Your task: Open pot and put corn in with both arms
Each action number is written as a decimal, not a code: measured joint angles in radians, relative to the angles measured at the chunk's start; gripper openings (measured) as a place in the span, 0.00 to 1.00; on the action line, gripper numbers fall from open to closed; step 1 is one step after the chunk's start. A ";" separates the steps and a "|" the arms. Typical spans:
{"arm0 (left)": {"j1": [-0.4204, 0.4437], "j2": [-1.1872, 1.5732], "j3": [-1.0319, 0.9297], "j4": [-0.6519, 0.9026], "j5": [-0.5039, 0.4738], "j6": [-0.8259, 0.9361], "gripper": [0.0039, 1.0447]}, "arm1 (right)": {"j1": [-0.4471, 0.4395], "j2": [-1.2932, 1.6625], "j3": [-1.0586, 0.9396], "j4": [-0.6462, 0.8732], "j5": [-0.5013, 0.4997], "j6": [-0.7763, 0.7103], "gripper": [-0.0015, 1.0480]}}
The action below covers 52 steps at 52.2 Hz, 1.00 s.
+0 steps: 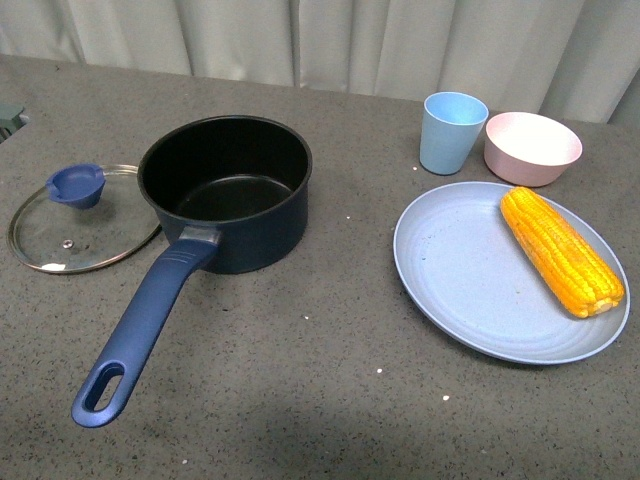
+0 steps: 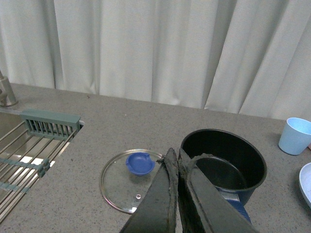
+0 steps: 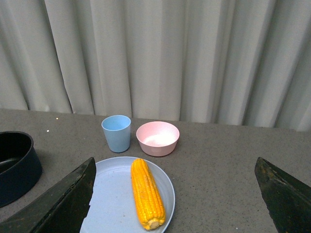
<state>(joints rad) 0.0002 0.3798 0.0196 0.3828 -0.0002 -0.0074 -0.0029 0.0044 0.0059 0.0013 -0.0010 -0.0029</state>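
Note:
The dark navy pot (image 1: 228, 190) stands open on the counter, black inside, its long blue handle (image 1: 140, 330) pointing toward me. Its glass lid (image 1: 75, 220) with a blue knob lies flat beside it on the left. The yellow corn (image 1: 560, 250) lies on a light blue plate (image 1: 450, 270) at the right. Neither arm shows in the front view. My left gripper (image 2: 176, 158) is shut and empty, on the near side of the pot (image 2: 228, 165) and lid (image 2: 127, 179). My right gripper (image 3: 175, 172) is open wide, on the near side of the corn (image 3: 147, 199).
A light blue cup (image 1: 452, 132) and a pink bowl (image 1: 532, 147) stand behind the plate. A sink with a grey-green rack (image 2: 29, 150) lies left of the lid. A pale curtain runs along the back of the counter.

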 joint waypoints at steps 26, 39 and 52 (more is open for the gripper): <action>0.000 -0.168 0.000 -0.167 0.000 0.000 0.04 | 0.000 0.000 0.000 0.000 0.000 0.000 0.91; 0.000 -0.298 0.000 -0.329 0.001 0.000 0.04 | 0.000 0.000 0.000 0.000 0.000 0.000 0.91; 0.000 -0.374 0.000 -0.381 0.000 0.000 0.05 | 0.000 0.000 0.000 0.000 0.000 0.000 0.91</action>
<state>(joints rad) -0.0002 0.0059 0.0196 0.0021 -0.0002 -0.0078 -0.0029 0.0044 0.0059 0.0013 -0.0013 -0.0029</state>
